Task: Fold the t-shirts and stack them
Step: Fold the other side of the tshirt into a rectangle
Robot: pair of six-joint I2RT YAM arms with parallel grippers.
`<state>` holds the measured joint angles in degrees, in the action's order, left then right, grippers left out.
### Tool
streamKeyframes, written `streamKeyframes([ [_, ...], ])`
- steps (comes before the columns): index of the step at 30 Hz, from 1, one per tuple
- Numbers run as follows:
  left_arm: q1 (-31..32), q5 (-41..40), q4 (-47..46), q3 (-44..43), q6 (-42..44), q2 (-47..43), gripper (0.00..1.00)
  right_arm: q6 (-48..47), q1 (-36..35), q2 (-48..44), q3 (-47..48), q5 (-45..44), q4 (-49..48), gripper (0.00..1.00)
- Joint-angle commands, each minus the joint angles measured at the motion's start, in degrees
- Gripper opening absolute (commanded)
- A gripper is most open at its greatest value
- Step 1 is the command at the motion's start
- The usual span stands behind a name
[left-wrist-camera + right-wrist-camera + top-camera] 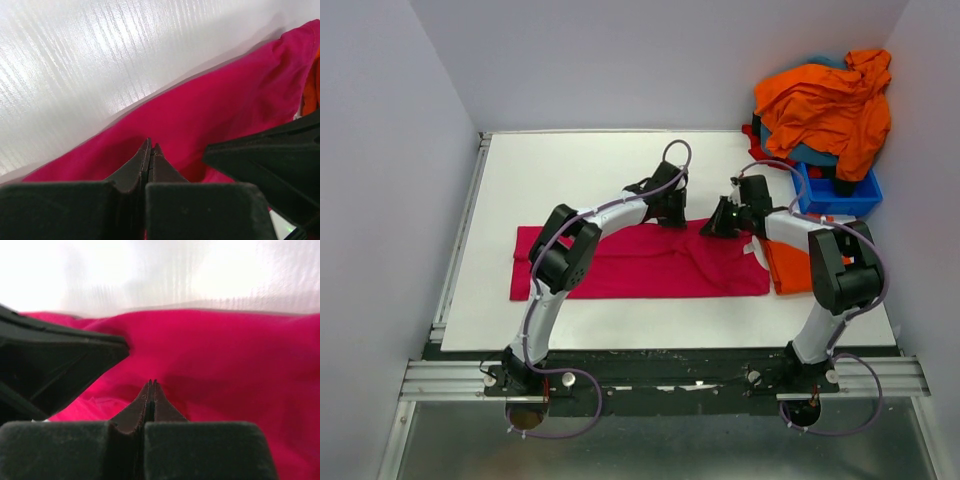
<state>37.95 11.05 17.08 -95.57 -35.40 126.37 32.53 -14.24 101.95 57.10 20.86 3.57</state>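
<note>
At far left, bare white desk (490,230). Next, spread flat across the middle of it, the magenta-pink t-shirt (650,265), a long band running left to right, wrinkled toward its right end. Arched over its left part, the left arm (565,255), reaching to the far edge of the cloth. Left jaws pressed together, tips down against the pink fabric just inside that far edge. Impossible to tell whether any cloth is caught between them. Just to the right, almost nose to nose with them, the right jaws, likewise pressed together, tips at the pink fabric with a shallow crease around them. Again no telling whether cloth is nipped. Both sets right of the shirt's middle.

Further right, touching the pink shirt's right end, an orange t-shirt (782,268) flat on the desk, partly hidden under the right arm (835,265). At far right, in the back corner, a blue bin (845,198) heaped with more tees: a bright orange one (830,105) on top, a teal one (810,153) beneath it, a sliver of a red one (753,135) at the left side.
</note>
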Motion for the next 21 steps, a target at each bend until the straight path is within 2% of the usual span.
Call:
streamKeyframes([
  [1, 0.1, 0.99, 2.07, -2.6, 0.24, 1.69, 0.0, 0.25, 0.18, -0.26, -3.74, 10.41, -2.96, 0.01],
  [6, 0.02, -1.11, 3.92, -3.57, 0.5, 2.57, 0.0, 5.51, -1.75, -2.54, -11.38, 25.17, -10.94, 0.01],
  [12, 0.1, -2.96, 5.15, -4.54, 1.03, 2.75, 0.0, 7.46, -6.41, -11.85, -16.67, 28.53, -10.61, 0.01],
  [15, 0.1, -3.4, 5.68, -4.89, 1.56, 2.57, 0.0, 3.08, -6.24, -16.25, -14.23, 23.55, -1.95, 0.01],
  [17, 0.1, -3.49, 5.95, -5.15, 1.73, 2.48, 0.0, -0.09, -5.98, -17.92, -11.76, 15.39, 3.7, 0.01],
  [21, 0.02, -3.4, 5.95, -5.24, 1.74, 2.13, 0.0, -2.47, -3.26, -17.93, -9.55, 3.51, 7.59, 0.01],
])
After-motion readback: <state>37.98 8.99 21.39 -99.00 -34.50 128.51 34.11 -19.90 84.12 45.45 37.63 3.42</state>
